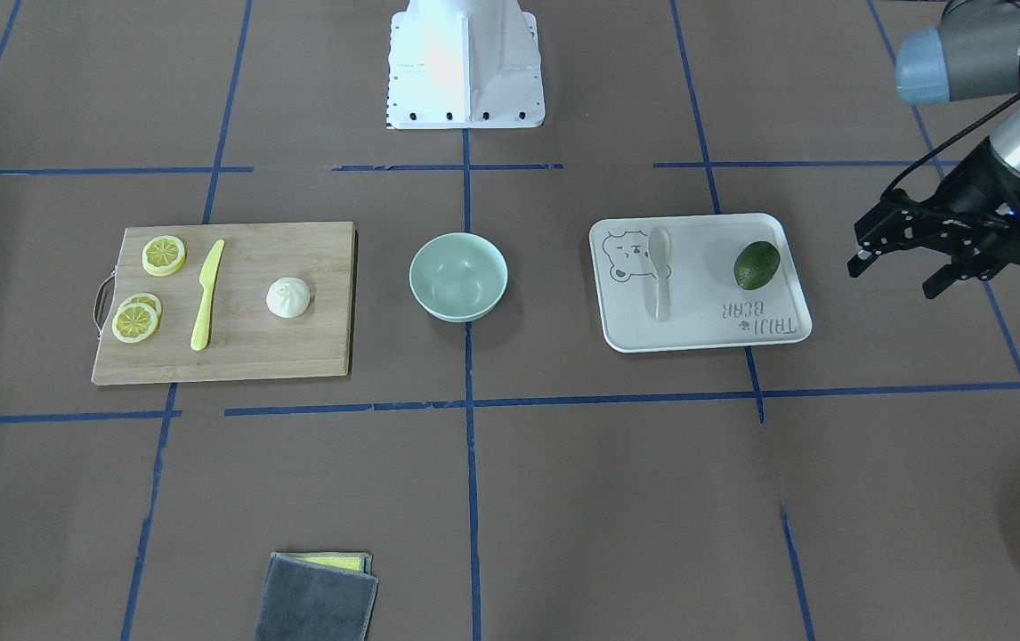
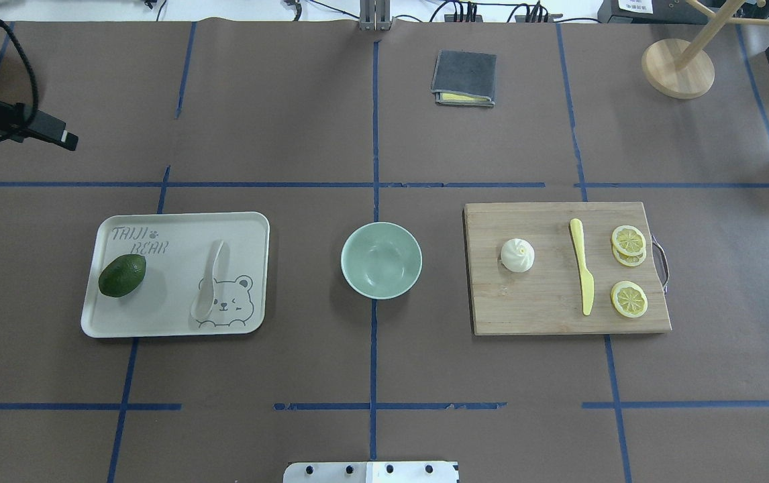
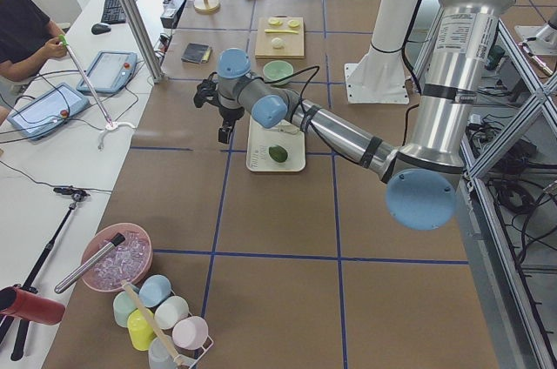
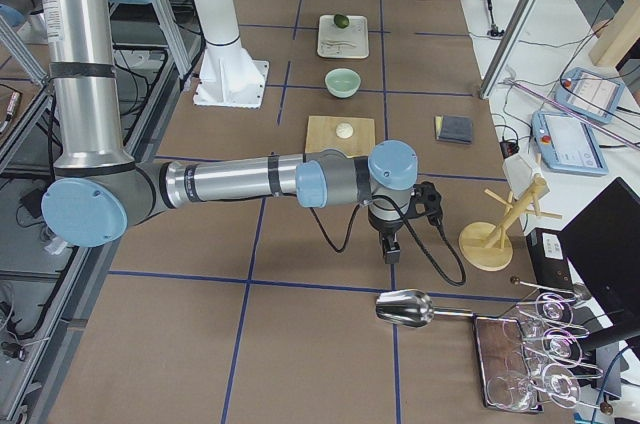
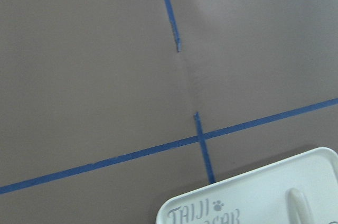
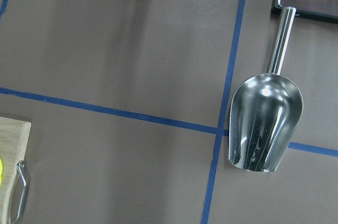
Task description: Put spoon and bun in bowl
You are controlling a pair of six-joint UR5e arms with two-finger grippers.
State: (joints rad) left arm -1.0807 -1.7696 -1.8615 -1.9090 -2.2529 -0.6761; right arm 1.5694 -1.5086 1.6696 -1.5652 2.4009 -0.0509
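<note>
The off-white spoon (image 1: 659,267) lies on the white bear-print tray (image 1: 706,298), scoop toward the robot; it also shows in the overhead view (image 2: 209,282). The white pleated bun (image 1: 288,296) sits on the wooden cutting board (image 1: 296,356). The mint-green bowl (image 1: 458,276) stands empty between tray and board. My left gripper (image 1: 897,276) hovers open and empty beyond the tray's outer end, apart from it. My right gripper (image 4: 390,244) shows only in the exterior right view, past the board's outer end; it is open.
A dark green avocado (image 1: 756,264) lies on the tray. A yellow knife (image 2: 582,268) and lemon slices (image 2: 628,240) lie on the board. A folded grey cloth (image 2: 464,78), a wooden stand (image 2: 678,67) and a metal scoop (image 6: 264,123) lie farther out.
</note>
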